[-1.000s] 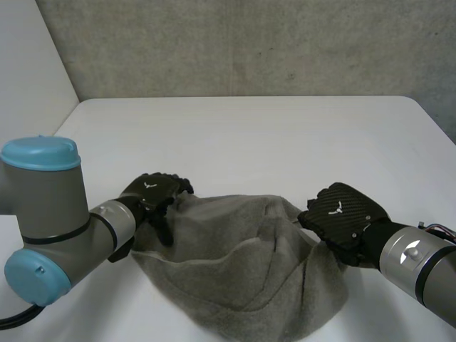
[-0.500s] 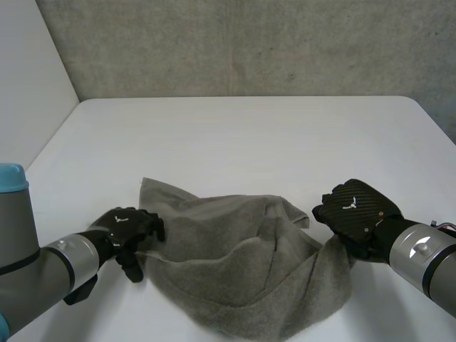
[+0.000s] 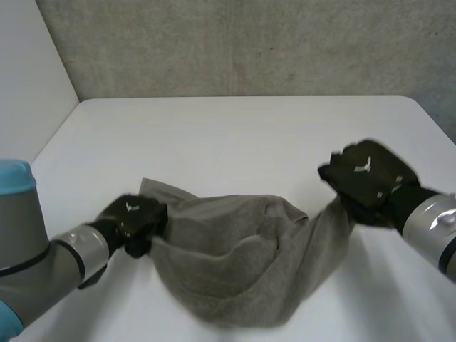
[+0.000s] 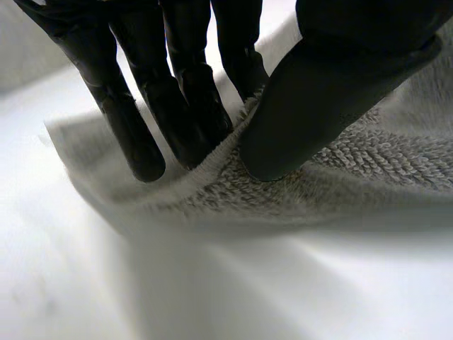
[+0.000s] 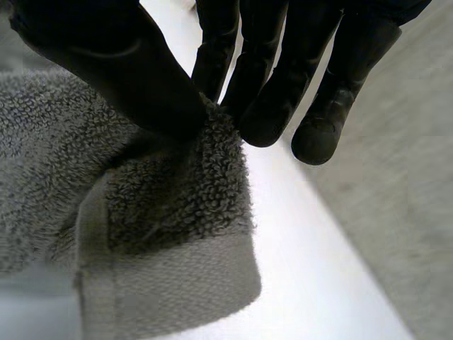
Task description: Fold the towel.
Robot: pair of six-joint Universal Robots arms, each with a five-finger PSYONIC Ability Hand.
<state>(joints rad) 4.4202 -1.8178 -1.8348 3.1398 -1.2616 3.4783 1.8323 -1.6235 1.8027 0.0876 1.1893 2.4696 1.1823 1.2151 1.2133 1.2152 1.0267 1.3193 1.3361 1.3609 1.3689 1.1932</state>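
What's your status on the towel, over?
Left hand pinching towel edge. Right hand pinching a corner, held high. Towel bunched, sagging between them, not yet folded.

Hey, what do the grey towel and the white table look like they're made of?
The grey towel looks like cotton terry, soft and matt: the right wrist view shows a looped pile and a flat woven band along its edge. The white table has a smooth, hard, fairly matt top, possibly laminate or painted board; the look leaves that open.

The towel (image 3: pixel 235 281) is grey. The left hand (image 3: pixel 135 217) and the right hand (image 3: pixel 367 178) are black. The table (image 3: pixel 235 139) is white. The wall (image 3: pixel 249 43) is speckled grey.
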